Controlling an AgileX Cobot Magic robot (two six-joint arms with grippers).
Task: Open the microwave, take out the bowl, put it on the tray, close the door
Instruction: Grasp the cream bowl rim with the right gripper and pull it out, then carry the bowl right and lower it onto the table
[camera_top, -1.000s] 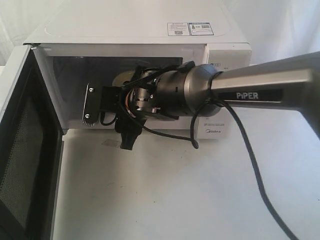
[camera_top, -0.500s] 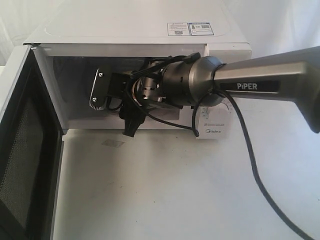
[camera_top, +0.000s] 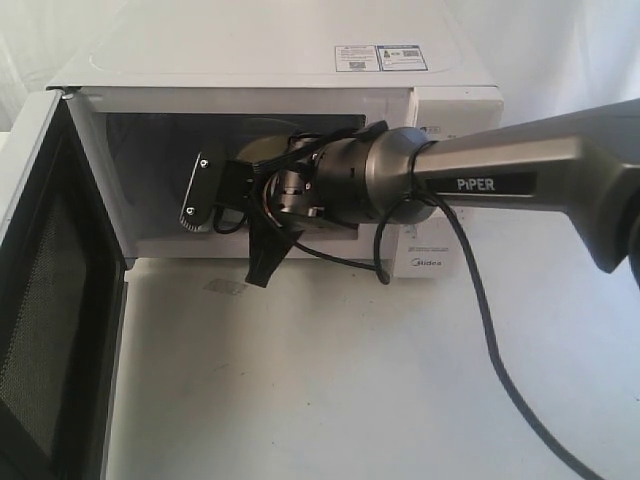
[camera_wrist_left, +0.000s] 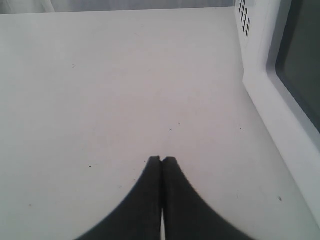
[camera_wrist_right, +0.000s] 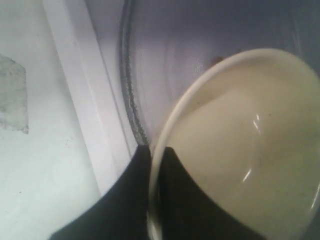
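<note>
Bowl (camera_wrist_right: 235, 150): cream-yellow, glossy, thin pale rim; inside microwave (camera_top: 280, 60). Right fingers (camera_wrist_right: 125, 200) pinching rim, one inside, one outside, shown only by right wrist view; exterior view blocked by arm (camera_top: 500, 170). Door (camera_top: 50, 300) open at 9 o'clock. Left fingers (camera_wrist_left: 145, 200) pressed together over desk (camera_wrist_left: 100, 90).

The bowl (camera_wrist_right: 240, 150) is showing a smooth, glossy cream surface with highlights. The microwave (camera_top: 250, 50) casing is presenting smooth, faintly sheened white. The door (camera_top: 40, 310) is showing black perforated mesh. The left gripper (camera_wrist_left: 161, 160) and right gripper (camera_wrist_right: 154, 150) are appearing matt black. The arm (camera_top: 520, 160) is showing brushed grey metal. The table (camera_top: 350, 380) is reading matt white.
</note>
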